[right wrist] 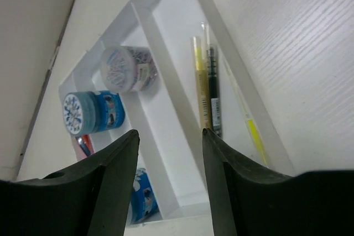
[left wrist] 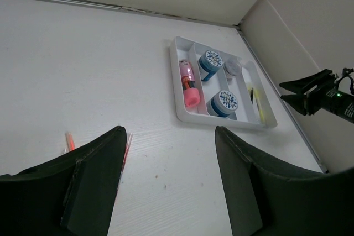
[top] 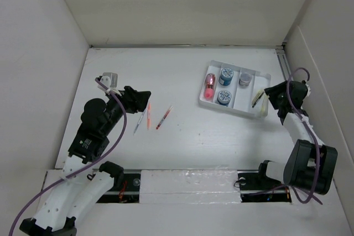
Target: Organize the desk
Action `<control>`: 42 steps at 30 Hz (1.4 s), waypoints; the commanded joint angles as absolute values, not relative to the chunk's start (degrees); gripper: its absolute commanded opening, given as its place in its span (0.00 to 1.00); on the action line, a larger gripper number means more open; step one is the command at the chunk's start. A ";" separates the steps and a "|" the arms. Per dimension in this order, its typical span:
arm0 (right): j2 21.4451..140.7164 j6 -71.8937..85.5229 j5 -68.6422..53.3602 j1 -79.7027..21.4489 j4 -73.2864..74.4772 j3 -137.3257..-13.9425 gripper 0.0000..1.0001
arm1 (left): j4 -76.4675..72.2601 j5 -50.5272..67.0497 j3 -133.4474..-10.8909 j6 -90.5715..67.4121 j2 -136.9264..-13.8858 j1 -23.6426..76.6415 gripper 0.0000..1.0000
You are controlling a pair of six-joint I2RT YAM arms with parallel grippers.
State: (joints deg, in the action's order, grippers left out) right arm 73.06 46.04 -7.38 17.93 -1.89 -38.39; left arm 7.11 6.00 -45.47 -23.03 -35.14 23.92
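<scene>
**Desk editor:** Where does the worktop sit in the overhead shot?

**Photographer:** The white worktop [top: 210,142] fills the middle of the frame. It has white walls on three sides and a rail along its near edge, and both arm bases are bolted below it.

**Desk editor:** And the left arm?

**Photographer:** The left gripper [top: 145,96] hangs over the left half, jaws spread wide with nothing between them. Just beside it, three pens lie loose on the surface: a pale pen [top: 139,121], an orange pen [top: 148,115] and a red pen [top: 164,118]. They are roughly parallel, the red one slightly apart to the right.

**Desk editor:** The right side?

**Photographer:** The right gripper [top: 266,93] is poised at the right end of a white tray [top: 232,109], fingers parted and empty. Its wrist camera looks into the tray's long end compartment, where a yellow pen [right wrist: 198,81] and a black pen [right wrist: 213,92] lie side by side.

**Desk editor:** Anything else in the tray?

**Photographer:** One blue-lidded tub [top: 226,75] sits behind a second blue-lidded tub [top: 224,97]. There is also a grey-topped tub [top: 244,79] and a pink object [top: 210,85] that cannot be identified.
</scene>
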 commanded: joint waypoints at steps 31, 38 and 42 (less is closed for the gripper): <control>123.55 49.65 35.15 -58.18 16.86 -87.87 0.68 | 6.50 -5.90 -46.49 -25.14 -30.85 24.08 0.50; 124.37 54.14 39.90 -58.80 20.74 -84.48 0.31 | 6.42 -4.84 -46.50 -25.05 -30.15 24.08 0.51; 120.94 55.55 40.52 -58.80 19.51 -80.16 0.11 | 6.24 -4.75 -46.49 -25.05 -30.15 24.08 0.51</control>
